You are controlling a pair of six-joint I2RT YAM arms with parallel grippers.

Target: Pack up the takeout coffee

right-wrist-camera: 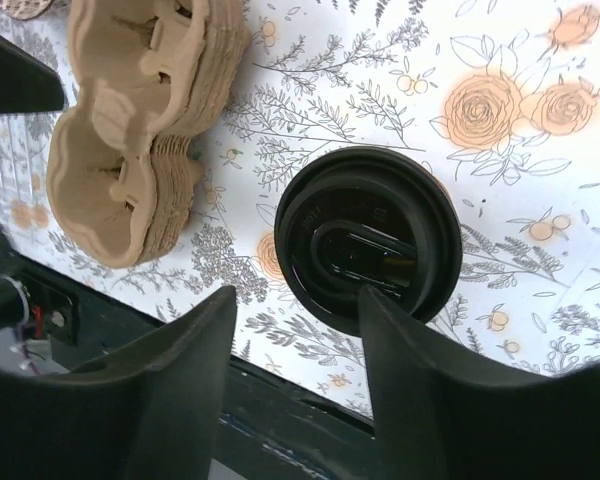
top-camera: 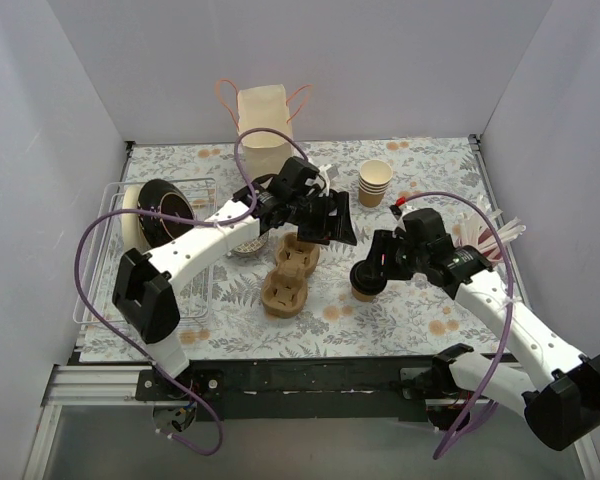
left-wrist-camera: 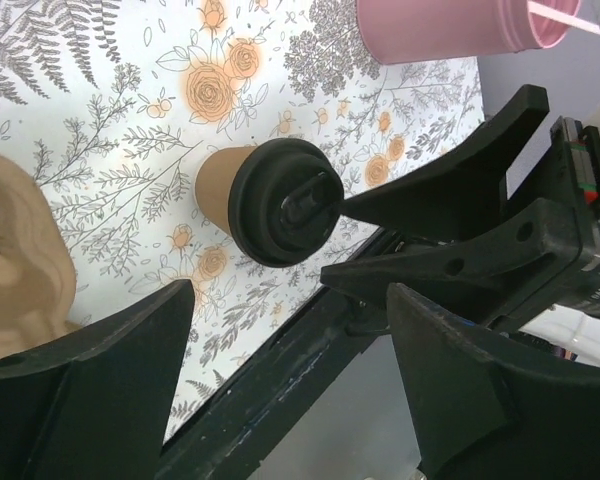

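Floral desk (top-camera: 380, 310) carried lidded coffee cup (top-camera: 365, 281) upright, near empty pulp carrier stack (top-camera: 285, 290). Right fingers (right-wrist-camera: 170, 380) spread wide over lid, gripping nothing. Left fingers (left-wrist-camera: 100, 380) wide, empty.

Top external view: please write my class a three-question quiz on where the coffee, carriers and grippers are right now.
1. True or false: the takeout coffee has no lid.
2. In the top view, what sits just left of the coffee? A) pulp carriers B) paper bag C) lidless cups
3. Fill in: the right gripper by the coffee is ____.

Key: 1 false; 2 A; 3 open.
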